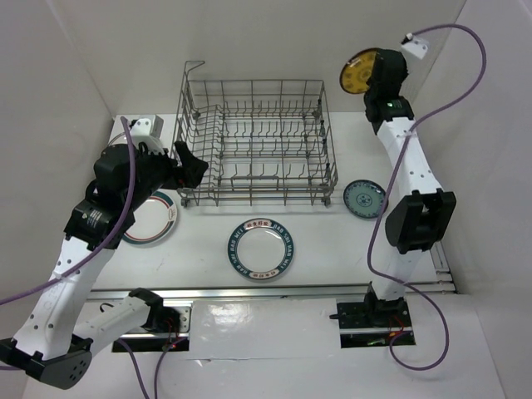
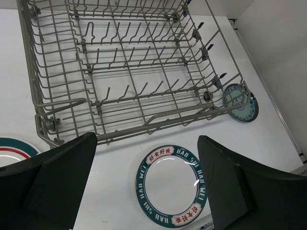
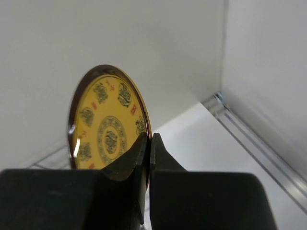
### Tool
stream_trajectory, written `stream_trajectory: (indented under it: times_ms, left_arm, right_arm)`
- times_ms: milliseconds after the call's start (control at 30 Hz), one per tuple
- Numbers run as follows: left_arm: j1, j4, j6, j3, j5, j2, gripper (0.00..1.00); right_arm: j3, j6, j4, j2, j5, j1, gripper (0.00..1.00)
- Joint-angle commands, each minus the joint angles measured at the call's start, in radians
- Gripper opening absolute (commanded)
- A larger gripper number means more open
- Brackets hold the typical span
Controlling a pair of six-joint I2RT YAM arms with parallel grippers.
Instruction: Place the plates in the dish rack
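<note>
**Yellow plate held at right; four plates flat on table**

The right gripper point(image 1: 376, 76) is clenched on the rim of the yellow plate point(image 3: 108, 125). It holds the plate on edge, off the table, just past the far right corner of the dish rack point(image 1: 258, 141) and apart from it. In the right wrist view, the plate's lower part is hidden behind the fingers.

The left gripper point(image 1: 193, 169) is released, its jaws wide with nothing between them, by the rack's near left corner. Whether it touches the wire cannot be told.

Four plates lie flat on the table point(image 1: 332, 249), one almost hidden under the left arm:
- The lettered-rim plate point(image 1: 262, 249) lies near the rack's front side.
- The teal-blue patterned plate point(image 1: 363, 199) lies beside the near right corner, partly screened by wire in the left wrist view.
- The teal-rimmed plate point(image 1: 158, 220) lies at left, partly covered by the left arm.
</note>
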Motion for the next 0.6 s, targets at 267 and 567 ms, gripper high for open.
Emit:
stream_trajectory:
  times_ms: [267,567]
  left_arm:
    - [0.004,0.038,0.029,-0.007,-0.021,0.005,1.00]
    - [0.004,0.029,0.029,-0.007,-0.021,0.014,1.00]
  right_arm:
    - [0.279,-0.447,0.053,0.145,0.243,0.270,0.00]
    - [0.468,-0.565,0.042,0.356,0.289,0.313,0.00]
